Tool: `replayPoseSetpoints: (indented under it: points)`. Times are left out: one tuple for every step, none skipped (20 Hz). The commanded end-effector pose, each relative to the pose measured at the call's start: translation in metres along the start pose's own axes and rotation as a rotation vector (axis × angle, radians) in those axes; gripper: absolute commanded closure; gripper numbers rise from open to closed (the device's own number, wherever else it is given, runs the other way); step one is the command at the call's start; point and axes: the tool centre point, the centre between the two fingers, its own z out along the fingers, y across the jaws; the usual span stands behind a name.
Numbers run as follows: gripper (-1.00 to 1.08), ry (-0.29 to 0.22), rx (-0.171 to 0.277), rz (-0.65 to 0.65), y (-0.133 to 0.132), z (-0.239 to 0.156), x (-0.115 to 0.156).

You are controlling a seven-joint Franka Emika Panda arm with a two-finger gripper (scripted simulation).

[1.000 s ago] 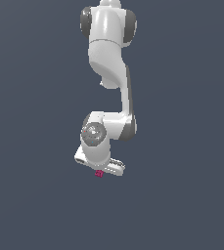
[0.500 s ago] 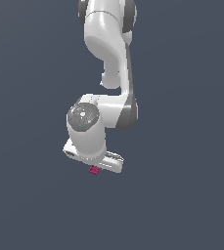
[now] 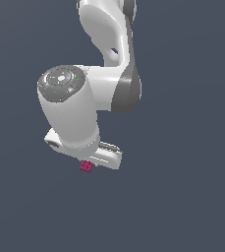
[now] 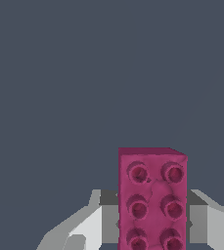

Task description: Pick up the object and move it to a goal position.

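Note:
The object, a small magenta-pink block (image 4: 151, 195) with dark round dots on its face, sits between my two fingers in the wrist view, one grey-white finger (image 4: 86, 222) on each side of it. My gripper (image 4: 151, 217) is shut on it. In the exterior view the block (image 3: 86, 166) shows as a tiny pink patch just under the white hand (image 3: 101, 155), held in the air. The fingers themselves are hidden there behind the hand and wrist.
The large white arm (image 3: 72, 115) with its grey joint cap (image 3: 60, 81) fills the middle of the exterior view. All around is a plain dark blue-grey background with no other objects in sight.
The arm has swung closer to the exterior camera and now looks much larger. The pink block has stayed in the gripper and drifted slightly to the exterior view's left.

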Motion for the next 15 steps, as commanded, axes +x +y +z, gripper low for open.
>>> replayPoseSetpoints:
  points:
    - [1.08, -0.001, 0.0, 0.0, 0.001, -0.016, 0.004]
    - [1.08, -0.001, 0.0, 0.0, 0.002, -0.022, 0.005]
    - [1.08, -0.001, 0.0, 0.0, 0.002, -0.026, 0.006]
    - [1.08, -0.001, 0.0, 0.0, 0.002, -0.03, 0.007]
    - [1.08, -0.001, 0.0, 0.0, 0.002, -0.034, 0.008]
    - [1.08, -0.001, 0.0, 0.0, 0.003, -0.037, 0.009]
    - [1.08, -0.001, 0.0, 0.0, 0.003, -0.039, 0.01]
    - [1.08, -0.001, 0.0, 0.0, 0.003, -0.041, 0.011]
    - [1.08, -0.001, 0.0, 0.0, 0.003, -0.043, 0.011]
    - [1.08, -0.001, 0.0, 0.0, 0.003, -0.044, 0.012]
    - [1.08, -0.001, 0.0, 0.0, 0.003, -0.045, 0.012]
    - [1.08, -0.001, 0.0, 0.0, 0.003, -0.046, 0.012]
    - [1.08, -0.001, 0.0, 0.0, 0.003, -0.046, 0.013]
    - [1.08, -0.001, 0.0, 0.0, 0.003, -0.047, 0.013]
    - [1.08, -0.001, 0.0, 0.0, 0.003, -0.047, 0.013]
